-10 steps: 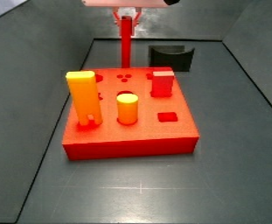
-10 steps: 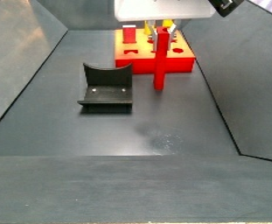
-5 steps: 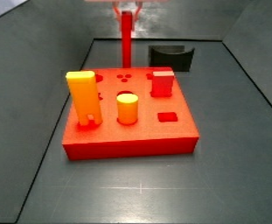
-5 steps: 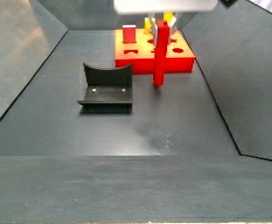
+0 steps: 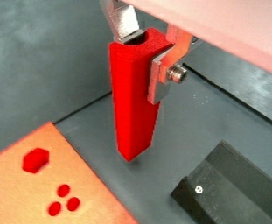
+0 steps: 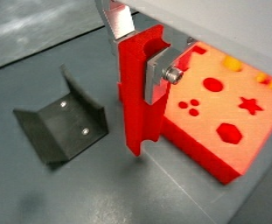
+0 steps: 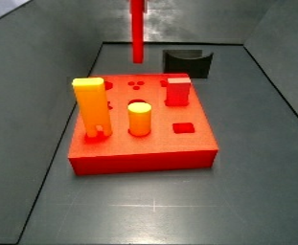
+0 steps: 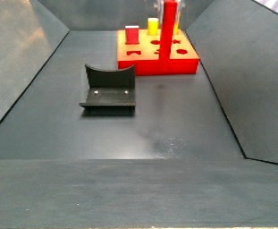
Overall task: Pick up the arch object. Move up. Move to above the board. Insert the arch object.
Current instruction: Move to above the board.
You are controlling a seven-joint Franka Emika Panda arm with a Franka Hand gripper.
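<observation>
The arch object (image 5: 132, 96), a tall plain red bar, hangs upright with my gripper (image 5: 144, 51) shut on its top end. In both wrist views its lower end is off the floor, beside the edge of the board (image 5: 33, 179). The silver fingers (image 6: 158, 70) clamp the arch object (image 6: 138, 109) from two sides. In one side view the gripper itself is above the picture, and only the arch object (image 7: 137, 29) (image 8: 171, 22) reaches down from the top edge, behind the board (image 7: 145, 153) (image 8: 165, 63). The gripper (image 6: 138, 48) sits high over the floor next to the board (image 6: 226, 109).
The dark fixture (image 7: 187, 62) (image 8: 107, 88) stands on the floor close to the board, also seen as the fixture (image 6: 56, 127) (image 5: 226, 188). The board bears a tall yellow-orange block (image 7: 90, 107), a yellow cylinder (image 7: 140, 119) and a red peg (image 7: 177, 91). Grey walls slope up around the floor.
The arch object has risen straight up off the floor in the gripper's hold. The gripper body has left the top of both side views.
</observation>
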